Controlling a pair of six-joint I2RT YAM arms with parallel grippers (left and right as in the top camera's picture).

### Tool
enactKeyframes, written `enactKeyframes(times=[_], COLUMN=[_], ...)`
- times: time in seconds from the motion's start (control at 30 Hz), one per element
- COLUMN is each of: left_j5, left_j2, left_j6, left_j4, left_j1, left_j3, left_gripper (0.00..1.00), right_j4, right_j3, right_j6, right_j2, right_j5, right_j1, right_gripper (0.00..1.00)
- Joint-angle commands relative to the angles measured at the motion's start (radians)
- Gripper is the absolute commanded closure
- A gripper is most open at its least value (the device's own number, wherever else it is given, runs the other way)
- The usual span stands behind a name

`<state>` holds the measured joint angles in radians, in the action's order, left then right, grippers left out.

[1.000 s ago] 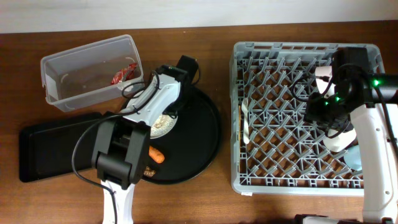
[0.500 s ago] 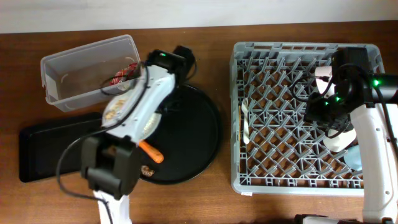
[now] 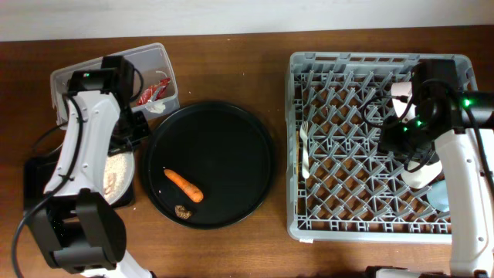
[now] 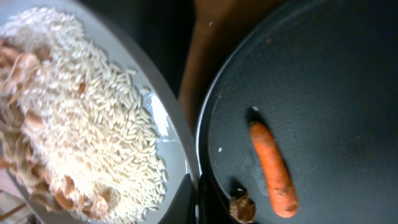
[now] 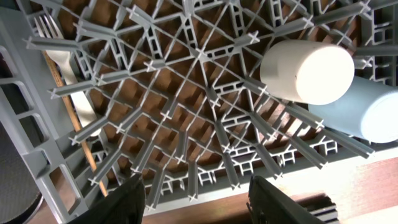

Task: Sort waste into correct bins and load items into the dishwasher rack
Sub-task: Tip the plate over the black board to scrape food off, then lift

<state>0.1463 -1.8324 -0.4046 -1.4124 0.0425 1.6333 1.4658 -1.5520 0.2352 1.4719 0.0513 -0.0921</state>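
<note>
While my left gripper (image 4: 191, 200) clamps the white dinner plate (image 4: 168, 143) by its rim, the pale rice scraps (image 4: 81, 106) lie heaped on it, above the flat black tray (image 3: 35, 174). Emptying the plate is the step in hand, I judge; next I must tip it so the grains slide into that tray. Just beyond, the carrot (image 3: 184, 185) and brown lump (image 3: 183, 210) lie on the round tray (image 3: 231, 154). Farthest off, my right gripper (image 5: 202, 205) hangs, fingers apart, over the dishwasher rack (image 3: 370, 229) holding the white cup (image 5: 308, 71) and blue cup (image 5: 367, 115).
</note>
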Motion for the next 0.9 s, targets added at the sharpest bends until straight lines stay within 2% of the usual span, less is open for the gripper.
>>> enactKeyframes(times=[0.0, 0.13, 0.27, 0.33, 0.5, 0.63, 0.7, 0.8, 0.87], left_j5=[-0.127, -0.322, -0.658, -0.808, -1.05, -1.309, -1.362, -1.35, -1.274], left_j2=[0.023, 0.023, 0.023, 0.023, 0.023, 0.023, 0.023, 0.023, 0.023], left_j6=[0.109, 0.293, 0.513, 0.583, 0.694, 0.713, 0.713, 0.713, 0.713], left_j4=[0.039, 0.052, 0.051, 0.047, 0.02, -0.065, -0.119, -0.133, -0.147], left_j1=[0.06, 0.17, 0.31, 0.368, 0.492, 0.611, 0.669, 0.711, 0.711], left_j3=[-0.043, -0.045, -0.045, -0.045, -0.045, -0.045, -0.045, -0.045, -0.045], left_gripper=[1.0, 1.0, 1.0, 1.0, 1.0, 1.0, 1.0, 1.0, 1.0], right_j4=[0.001, 0.001, 0.001, 0.001, 0.001, 0.001, 0.001, 0.001, 0.001], right_j3=[0.005, 0.005, 0.005, 0.005, 0.005, 0.005, 0.005, 0.005, 0.005], right_j6=[-0.003, -0.003, -0.003, -0.003, -0.003, -0.003, -0.003, -0.003, -0.003], right_j2=[-0.001, -0.001, -0.001, -0.001, -0.001, -0.001, -0.001, -0.001, -0.001], right_j5=[0.013, 0.013, 0.013, 0.013, 0.013, 0.013, 0.013, 0.013, 0.013], right_j1=[-0.006, -0.006, -0.006, -0.006, -0.006, -0.006, -0.006, -0.006, -0.006], right_gripper=[0.43, 0.43, 0.43, 0.43, 0.43, 0.43, 0.43, 0.43, 0.43])
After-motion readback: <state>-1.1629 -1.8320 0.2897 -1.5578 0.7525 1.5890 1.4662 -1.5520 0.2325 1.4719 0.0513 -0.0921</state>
